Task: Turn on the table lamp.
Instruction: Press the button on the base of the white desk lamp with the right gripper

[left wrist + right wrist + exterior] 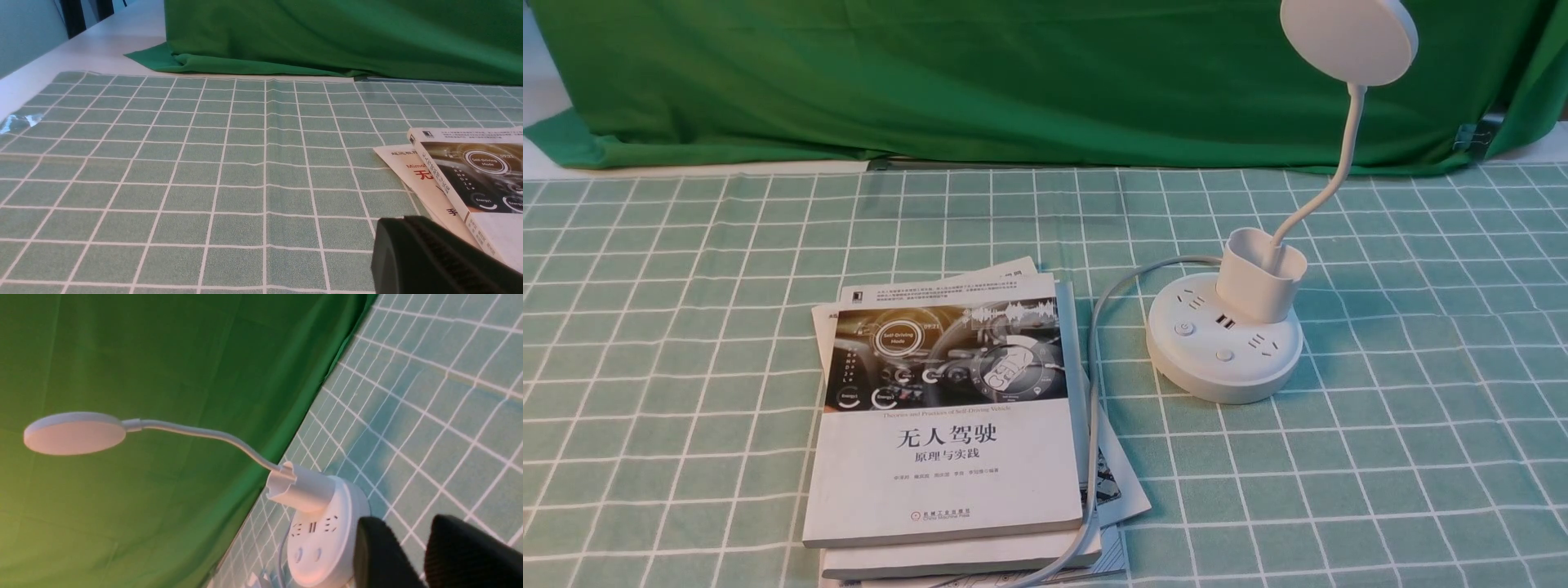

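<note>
The white table lamp (1225, 347) stands right of centre on the checked cloth. Its flat round disc head (1347, 37) is up on a thin bent neck and shows no glow. Two round buttons (1184, 329) sit on the puck base in front of the small cup (1258, 278). In the right wrist view the table lamp (322, 547) lies just beyond my right gripper (406, 522), which is open with only cloth between its dark fingers. My left gripper (404, 222) hangs over bare cloth beside the books, its dark fingers pressed together. Neither gripper shows in the front view.
A stack of books (947, 408) lies left of the lamp, also seen as the books (470, 171) in the left wrist view. The lamp's grey cable (1094, 367) runs from the base over the books' right edge toward the near edge. A green drape (1013, 73) closes the back.
</note>
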`<state>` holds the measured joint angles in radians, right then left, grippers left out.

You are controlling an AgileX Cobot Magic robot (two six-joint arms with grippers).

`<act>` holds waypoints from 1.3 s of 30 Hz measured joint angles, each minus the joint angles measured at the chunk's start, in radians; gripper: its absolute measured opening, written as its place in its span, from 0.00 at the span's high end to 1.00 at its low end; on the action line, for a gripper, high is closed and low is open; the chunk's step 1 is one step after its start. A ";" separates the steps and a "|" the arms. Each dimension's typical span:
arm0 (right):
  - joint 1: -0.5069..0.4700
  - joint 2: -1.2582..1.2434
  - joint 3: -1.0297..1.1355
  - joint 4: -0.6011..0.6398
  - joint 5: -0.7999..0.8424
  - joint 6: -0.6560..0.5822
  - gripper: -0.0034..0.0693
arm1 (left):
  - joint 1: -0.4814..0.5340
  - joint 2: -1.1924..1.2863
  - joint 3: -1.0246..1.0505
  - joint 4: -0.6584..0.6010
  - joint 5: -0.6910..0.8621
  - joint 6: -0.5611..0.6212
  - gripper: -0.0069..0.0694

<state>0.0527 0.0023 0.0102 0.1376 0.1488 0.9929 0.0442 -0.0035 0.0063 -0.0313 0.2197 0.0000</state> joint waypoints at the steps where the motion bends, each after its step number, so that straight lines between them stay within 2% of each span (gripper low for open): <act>1: 0.000 0.000 0.000 -0.006 -0.006 -0.002 0.62 | 0.000 0.000 0.000 0.000 0.000 0.000 0.88; 3: 0.000 0.000 0.000 -0.014 -0.028 -0.034 0.62 | 0.000 0.000 0.000 0.000 0.000 0.000 0.88; 5: 0.000 0.000 0.000 -0.019 -0.067 -0.121 0.62 | 0.000 0.000 0.000 0.000 0.000 0.000 0.88; 7: 0.000 0.003 -0.017 -0.023 -0.075 -0.264 0.68 | 0.000 0.000 0.000 0.000 0.000 0.000 0.88; 8: 0.000 0.004 -0.021 -0.023 -0.072 -0.277 0.69 | 0.000 0.000 0.000 0.000 0.000 0.000 0.88; 9: 0.000 0.017 -0.052 -0.023 -0.050 -0.345 0.74 | 0.000 0.000 0.000 0.000 0.000 0.000 0.88; 10: 0.000 0.059 -0.123 -0.026 -0.014 -0.472 0.84 | 0.000 0.000 0.000 0.000 0.000 0.000 0.88; 11: 0.000 0.097 -0.178 -0.026 0.013 -0.562 0.88 | 0.000 0.000 0.000 0.000 0.000 0.000 0.88; 15: 0.000 0.295 -0.415 -0.027 0.139 -0.903 0.92 | 0.000 0.000 0.000 0.000 0.000 0.000 0.88; 19: 0.003 0.536 -0.666 -0.026 0.313 -1.153 0.92 | 0.000 0.000 0.000 0.000 0.000 0.000 0.88; 23: 0.039 0.737 -0.818 -0.017 0.435 -1.220 0.92 | 0.000 0.000 0.000 0.000 0.000 0.000 0.88; 28: 0.128 0.917 -0.854 -0.015 0.466 -1.250 0.92 | 0.000 0.000 0.000 0.000 0.000 0.000 0.88; 34: 0.246 1.100 -0.854 -0.012 0.391 -1.261 0.92 | 0.000 0.000 0.000 0.000 0.000 0.000 0.88; 39: 0.280 1.236 -0.855 0.055 0.293 -1.269 0.92 | 0.000 0.000 0.000 0.000 0.000 0.000 0.88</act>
<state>0.3328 1.2385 -0.8447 0.1931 0.4417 -0.2759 0.0442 -0.0035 0.0063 -0.0313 0.2197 0.0000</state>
